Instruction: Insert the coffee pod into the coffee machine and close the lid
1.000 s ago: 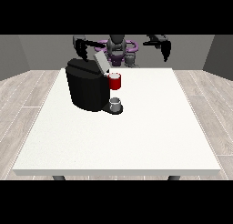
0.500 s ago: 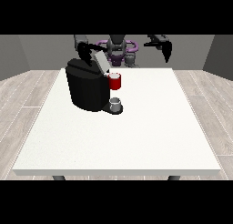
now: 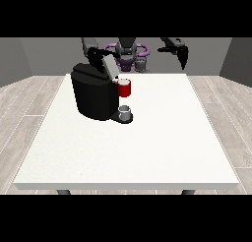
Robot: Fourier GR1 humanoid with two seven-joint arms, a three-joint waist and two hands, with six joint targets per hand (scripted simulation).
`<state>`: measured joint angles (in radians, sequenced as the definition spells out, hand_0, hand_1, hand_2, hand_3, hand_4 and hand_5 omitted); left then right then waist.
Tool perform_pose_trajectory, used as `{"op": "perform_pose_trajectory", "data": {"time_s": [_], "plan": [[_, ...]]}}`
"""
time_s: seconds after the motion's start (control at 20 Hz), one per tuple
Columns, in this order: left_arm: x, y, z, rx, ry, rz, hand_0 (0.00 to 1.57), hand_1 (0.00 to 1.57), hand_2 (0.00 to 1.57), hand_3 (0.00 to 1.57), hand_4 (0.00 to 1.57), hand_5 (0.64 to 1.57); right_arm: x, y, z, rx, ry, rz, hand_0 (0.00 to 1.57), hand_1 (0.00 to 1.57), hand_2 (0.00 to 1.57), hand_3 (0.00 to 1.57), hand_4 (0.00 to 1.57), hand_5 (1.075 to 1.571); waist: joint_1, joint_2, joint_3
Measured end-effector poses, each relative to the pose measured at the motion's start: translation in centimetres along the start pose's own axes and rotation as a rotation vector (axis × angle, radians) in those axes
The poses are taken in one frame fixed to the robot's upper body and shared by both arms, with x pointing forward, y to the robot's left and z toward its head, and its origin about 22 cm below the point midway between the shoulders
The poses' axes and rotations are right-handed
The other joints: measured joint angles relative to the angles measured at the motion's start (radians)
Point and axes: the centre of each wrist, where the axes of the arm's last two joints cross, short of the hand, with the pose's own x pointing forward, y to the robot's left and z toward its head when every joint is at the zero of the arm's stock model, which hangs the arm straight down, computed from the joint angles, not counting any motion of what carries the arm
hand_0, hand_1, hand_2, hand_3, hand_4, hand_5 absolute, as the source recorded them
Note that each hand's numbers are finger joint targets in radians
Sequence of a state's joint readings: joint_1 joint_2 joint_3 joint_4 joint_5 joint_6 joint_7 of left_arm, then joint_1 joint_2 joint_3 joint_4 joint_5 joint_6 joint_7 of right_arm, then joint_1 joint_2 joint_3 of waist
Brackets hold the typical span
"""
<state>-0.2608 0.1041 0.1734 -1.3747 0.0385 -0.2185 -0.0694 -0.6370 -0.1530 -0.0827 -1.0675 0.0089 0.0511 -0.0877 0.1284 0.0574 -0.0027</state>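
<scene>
- The coffee machine point(image 3: 95, 96) is standing at the table's point(image 3: 147, 152) left part, lid point(image 3: 107, 65) tilted up.
- The hand at the view's left point(image 3: 93, 53) is sitting behind the lid, probably to push it down; I cannot tell its fingers.
- The coffee pod is visible, sitting in the pod holder under the raised lid.
- The hand at the view's right point(image 3: 183, 55) is hanging relaxed, fingers straight, close together.

Bright even light, white table point(image 3: 147, 147) glare-free, no visible shadow beside coffee machine point(image 3: 93, 93)
</scene>
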Motion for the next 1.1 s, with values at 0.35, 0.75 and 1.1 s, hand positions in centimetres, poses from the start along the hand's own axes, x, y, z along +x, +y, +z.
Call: {"op": "perform_pose_trajectory", "data": {"time_s": [0.35, 0.75, 1.1], "plan": [[0.2, 0.3, -0.1, 0.017, -0.008, -0.015, 0.0, 0.0, 0.0, 0.0, 0.0, 1.571, 0.5, 0.7, -0.9, 0.032, -0.007, 0.018, 0.0, 0.0, 0.0, 0.0, 0.08, 1.571, -0.008, 0.012, 0.0007], [-0.1, -0.1, 0.1, 0.021, 0.014, -0.012, 0.0, 0.0, 0.0, 0.0, 0.17, 1.571, 1.7, 2.9, -2.4, 0.068, 0.002, 0.058, 0.0, 0.0, 0.0, 0.0, 0.21, 1.571, 0.014, 0.011, 0.0029], [-0.8, 0.4, 0.2, 0.042, 0.008, -0.014, 0.0, 0.0, 0.0, 0.0, 0.15, 1.571, 3.3, 4.7, -3.4, 0.113, -0.045, 0.13, 0.0, 0.0, 0.0, 0.0, 0.14, 1.571, 0.006, 0.02, 0.0025]]}}
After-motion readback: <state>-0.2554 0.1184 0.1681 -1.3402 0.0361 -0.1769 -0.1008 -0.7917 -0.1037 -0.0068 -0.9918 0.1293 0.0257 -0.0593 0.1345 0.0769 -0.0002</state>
